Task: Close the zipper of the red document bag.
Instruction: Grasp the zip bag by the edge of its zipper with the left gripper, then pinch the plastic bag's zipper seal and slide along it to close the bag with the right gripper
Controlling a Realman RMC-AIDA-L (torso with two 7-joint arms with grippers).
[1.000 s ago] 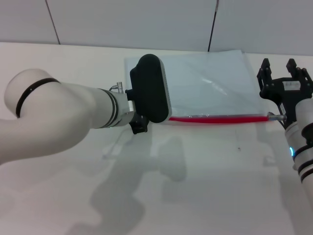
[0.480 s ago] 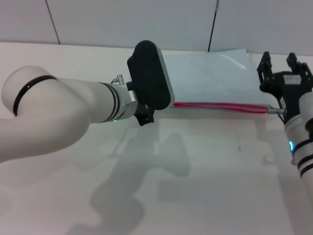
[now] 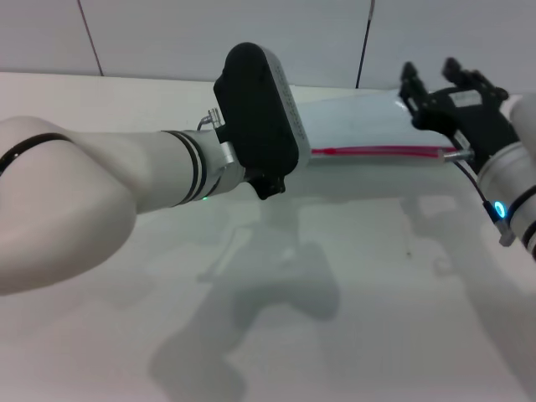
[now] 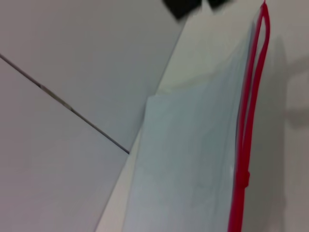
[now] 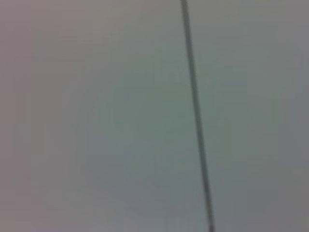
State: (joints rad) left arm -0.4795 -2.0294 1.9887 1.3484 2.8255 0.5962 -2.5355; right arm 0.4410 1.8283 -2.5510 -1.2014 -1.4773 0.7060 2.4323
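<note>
1. The left tool [image 3: 266, 180], its fingers closed, reaches across the white counter [image 3: 352, 293] to the red document bag's [image 3: 352, 121] left end.
2. The zipper [image 3: 377, 152] runs along the bag's near edge.
3. The right tool [image 3: 429, 84], fingers spread, tilts above the bag's far right end.

— What's there besides the job itself?
— A plain white tabletop [image 3: 377, 335], with soft grey shadows lying across it.
— And behind it?
— A pale grey wall [image 3: 209, 33] made of panels, with thin dark seams [image 3: 363, 46] running down to the tabletop's far edge.
</note>
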